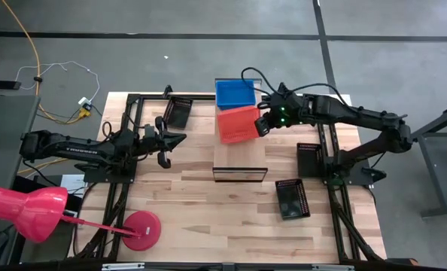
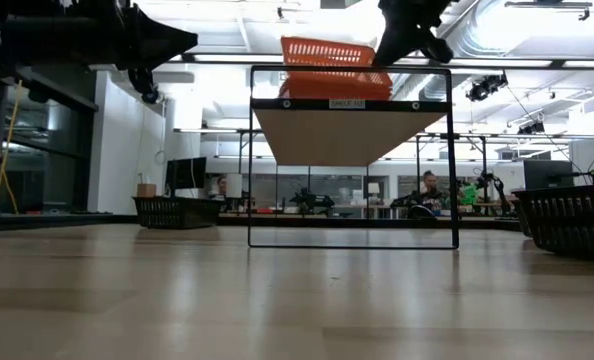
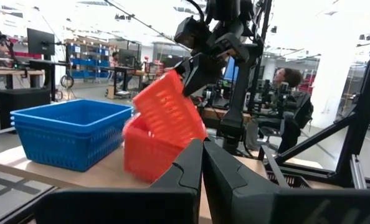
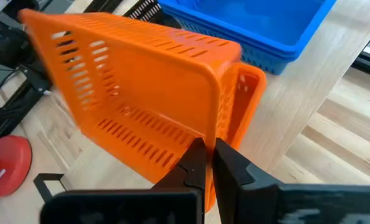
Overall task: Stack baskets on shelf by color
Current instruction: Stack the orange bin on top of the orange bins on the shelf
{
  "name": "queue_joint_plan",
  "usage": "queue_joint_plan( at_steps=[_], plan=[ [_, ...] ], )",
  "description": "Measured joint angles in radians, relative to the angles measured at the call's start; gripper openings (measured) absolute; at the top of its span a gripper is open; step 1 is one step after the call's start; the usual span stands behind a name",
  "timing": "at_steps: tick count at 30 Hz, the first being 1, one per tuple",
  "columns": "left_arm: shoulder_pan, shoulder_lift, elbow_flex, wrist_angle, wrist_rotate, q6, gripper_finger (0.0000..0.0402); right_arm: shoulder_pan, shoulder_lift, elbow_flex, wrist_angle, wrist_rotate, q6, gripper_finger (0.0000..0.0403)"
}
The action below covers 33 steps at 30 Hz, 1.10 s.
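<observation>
High view: overhead, straight down. Low view: tabletop level, facing the shelf (image 2: pixel 352 135) and room. Right wrist view: close, just behind the tilted orange basket (image 4: pixel 141 93). Left wrist view: farther off (same basket shared).

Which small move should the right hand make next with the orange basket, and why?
Probably level it and lower it. The right hand is shut on the rim of the tilted orange basket, which sits only partly inside another orange basket on the shelf, beside the blue baskets. Releasing now would likely leave it crooked.
</observation>
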Motion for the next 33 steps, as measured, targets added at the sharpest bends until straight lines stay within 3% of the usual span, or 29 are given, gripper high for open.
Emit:
queue_joint_plan(
  at_steps=[11, 25, 33],
  plan=[
    [0.0, 0.0, 0.0, 0.001, -0.005, 0.016, 0.0, 0.0, -0.001, 0.0, 0.028, 0.004, -0.009, 0.0027],
    [0.0, 0.0, 0.0, 0.001, -0.008, 0.016, 0.0, 0.001, -0.053, 0.039, 0.033, 0.019, -0.083, 0.0125],
    [0.0, 0.0, 0.0, -0.01, 0.014, 0.015, 0.0, 0.072, -0.056, 0.049, -0.114, 0.05, -0.185, 0.0124]
  ],
)
